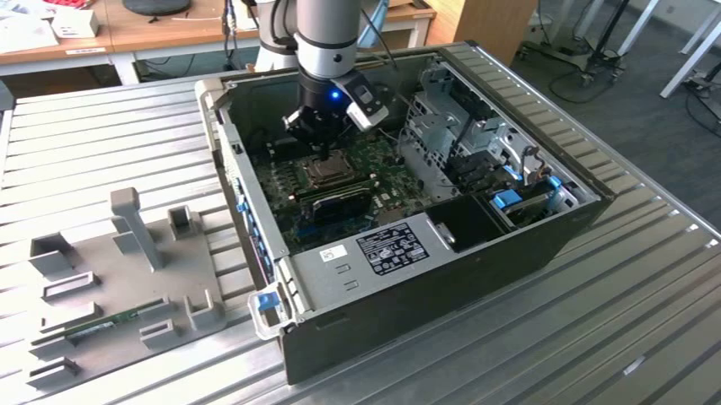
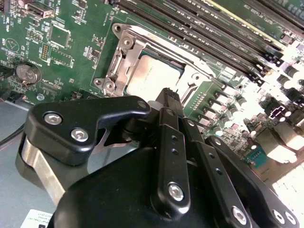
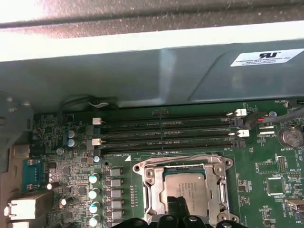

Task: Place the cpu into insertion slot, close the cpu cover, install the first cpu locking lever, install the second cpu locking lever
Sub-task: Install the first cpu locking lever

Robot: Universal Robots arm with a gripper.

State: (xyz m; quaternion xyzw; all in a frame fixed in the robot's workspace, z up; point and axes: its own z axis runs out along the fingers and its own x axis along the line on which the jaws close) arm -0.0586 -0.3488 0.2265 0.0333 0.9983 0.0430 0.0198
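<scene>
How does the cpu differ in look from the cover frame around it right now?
The cpu is a flat, pale silver-tan square with a plain face; the cpu cover is a brighter silver metal frame with a square window cut through it. The cpu sits inside that window, while the cpu cover rings it. In both wrist views, both lie flat over the insertion slot.

This place looks like a robotics lab set up inside an office room. An open computer case point(image 1: 428, 211) lies on a metal table point(image 1: 101, 126) made of long ribbed aluminium profiles, and beside it stands a grey fixture plate point(image 1: 124, 278) with printed holders. Behind the table there are wooden desks point(image 1: 169, 29) with papers on them. At the exterior view's right, the floor is dark carpet point(image 1: 609, 110), with white legs of stands and some cables on it.
</scene>
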